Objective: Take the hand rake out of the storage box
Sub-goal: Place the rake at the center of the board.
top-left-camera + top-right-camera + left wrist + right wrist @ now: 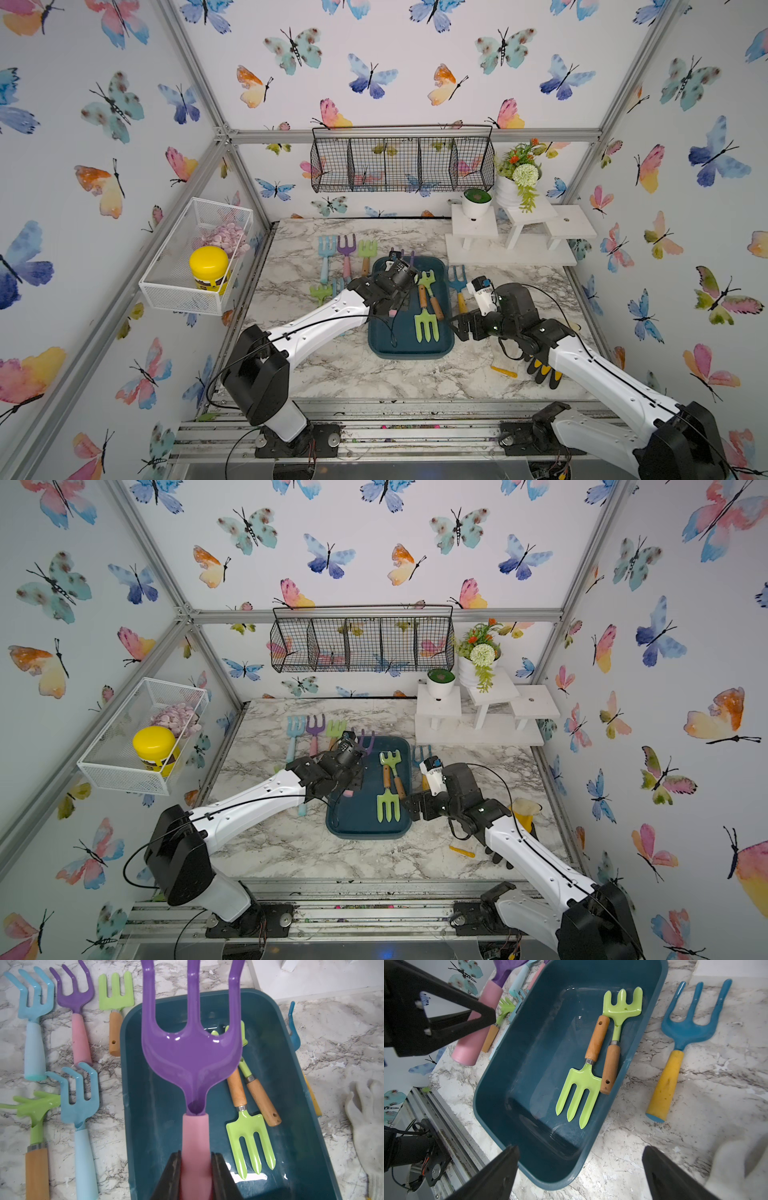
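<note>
The dark teal storage box (399, 347) (357, 827) (158, 1105) (533, 1053) lies mid-table. My left gripper (195, 1155) (397, 291) is shut on the pink handle of a purple hand rake (192, 1053) (365, 742) (475, 1028). The rake is held above the box's far left part, with its tines pointing at the back wall. Inside the box lie a green rake (623, 1005) and a green fork (581, 1084) (426, 328), both with wooden handles. My right gripper (580, 1155) (459, 326) stands open over the box's near right corner, holding nothing.
Several pastel hand tools (346, 249) (33, 1022) lie on the marble left of the box. A blue fork with a yellow handle (685, 1028) lies to its right. A white glove (365, 1115), a white plant stand (511, 237), a black wire rack (401, 166) and a white mesh basket (195, 257) surround the area.
</note>
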Action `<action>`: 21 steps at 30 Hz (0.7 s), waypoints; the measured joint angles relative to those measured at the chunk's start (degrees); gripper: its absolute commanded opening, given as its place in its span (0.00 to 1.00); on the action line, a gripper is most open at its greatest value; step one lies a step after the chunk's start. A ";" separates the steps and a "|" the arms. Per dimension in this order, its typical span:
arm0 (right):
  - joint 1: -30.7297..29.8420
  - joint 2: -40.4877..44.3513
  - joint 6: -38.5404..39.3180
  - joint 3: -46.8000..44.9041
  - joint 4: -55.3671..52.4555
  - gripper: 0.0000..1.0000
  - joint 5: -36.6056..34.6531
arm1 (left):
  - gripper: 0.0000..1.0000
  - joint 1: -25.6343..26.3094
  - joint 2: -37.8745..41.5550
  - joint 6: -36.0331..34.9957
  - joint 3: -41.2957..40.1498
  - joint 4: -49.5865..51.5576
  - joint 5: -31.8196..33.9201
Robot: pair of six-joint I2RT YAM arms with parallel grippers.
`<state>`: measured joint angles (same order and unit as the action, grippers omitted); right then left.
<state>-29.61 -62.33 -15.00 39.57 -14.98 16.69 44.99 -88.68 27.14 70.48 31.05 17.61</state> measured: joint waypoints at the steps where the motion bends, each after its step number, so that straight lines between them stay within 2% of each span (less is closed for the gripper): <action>1: -0.02 -0.02 0.02 0.00 0.00 1.00 0.00 | 0.07 -0.22 1.22 0.13 -1.16 -0.09 0.15; 8: -0.02 -0.02 0.02 0.00 0.00 1.00 0.02 | 0.08 -3.43 9.20 0.81 -8.31 -0.66 1.05; 21: -0.02 -0.52 0.04 0.00 0.00 1.00 0.00 | 0.08 -11.28 15.08 0.94 -21.18 -4.11 1.22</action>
<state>-29.63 -62.85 -14.96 39.57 -14.98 16.69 33.71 -73.60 28.08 49.30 26.94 18.83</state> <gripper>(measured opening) 0.997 0.254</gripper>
